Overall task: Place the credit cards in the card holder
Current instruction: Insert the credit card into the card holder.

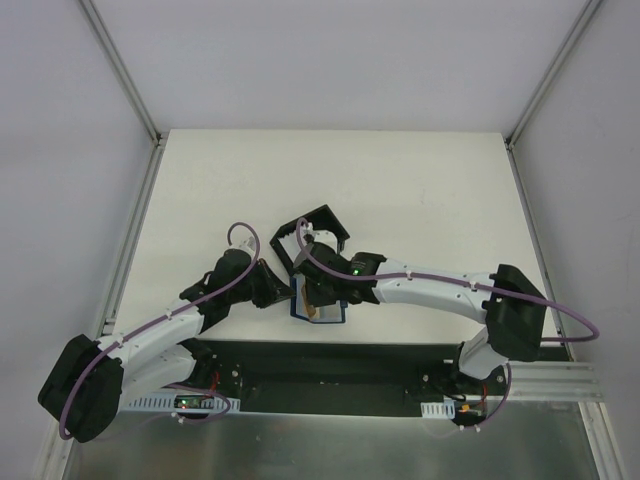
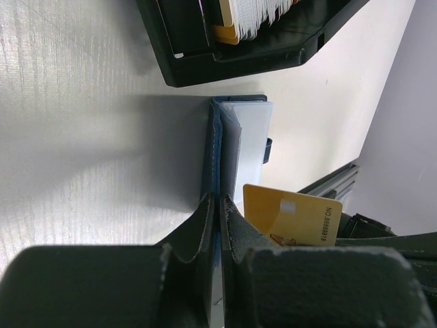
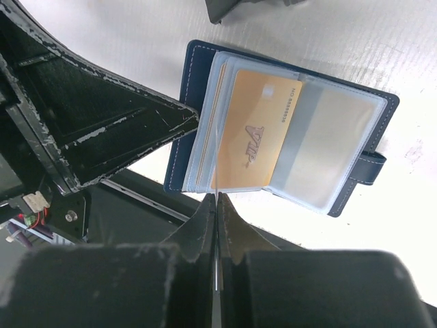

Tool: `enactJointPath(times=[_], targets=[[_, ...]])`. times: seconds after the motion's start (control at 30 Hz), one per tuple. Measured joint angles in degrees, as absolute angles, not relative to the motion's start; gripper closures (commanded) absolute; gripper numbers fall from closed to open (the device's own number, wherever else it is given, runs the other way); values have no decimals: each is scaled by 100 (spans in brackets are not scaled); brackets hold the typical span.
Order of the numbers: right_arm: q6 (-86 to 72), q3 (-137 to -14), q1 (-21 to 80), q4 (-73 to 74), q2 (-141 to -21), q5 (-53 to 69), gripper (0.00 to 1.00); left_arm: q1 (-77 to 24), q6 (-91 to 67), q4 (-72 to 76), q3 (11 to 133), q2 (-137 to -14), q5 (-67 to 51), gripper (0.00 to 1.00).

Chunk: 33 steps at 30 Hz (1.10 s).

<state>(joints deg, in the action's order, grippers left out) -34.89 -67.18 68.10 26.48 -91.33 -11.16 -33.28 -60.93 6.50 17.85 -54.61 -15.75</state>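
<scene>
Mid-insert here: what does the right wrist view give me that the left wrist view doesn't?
Right wrist only: a fuller view of the card holder lying open, its clear sleeves and closing tab, the right gripper shut. Left wrist only: white cards stacked in a black box. Both: the gold card, the holder and the left gripper pinching its cover.

**A:** Navy card holder point(image 3: 321, 150), pale stitching round its edge, cloudy blue-grey sleeves inside.
**B:** And there's the credit card point(image 3: 256, 130): golden tan, white patch, dark lettering.
**A:** Black gripper, edges scuffed whitish.
**B:** Off-white table point(image 3: 382, 41) underneath. White arms point(image 1: 430, 290) with black joints, and purple cables point(image 1: 243, 224).
</scene>
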Motion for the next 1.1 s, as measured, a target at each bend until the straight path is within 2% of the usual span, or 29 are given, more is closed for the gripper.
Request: enactJointPath(times=[0.6, 1.1], targets=[[-3422, -6820, 6851, 2733, -9400, -952, 100, -3328, -6084, 576, 1785, -5461, -1555, 100], [-3249, -7330, 7081, 3485, -9537, -1562, 100, -3328, -6086, 565, 1785, -5430, -1553, 100]])
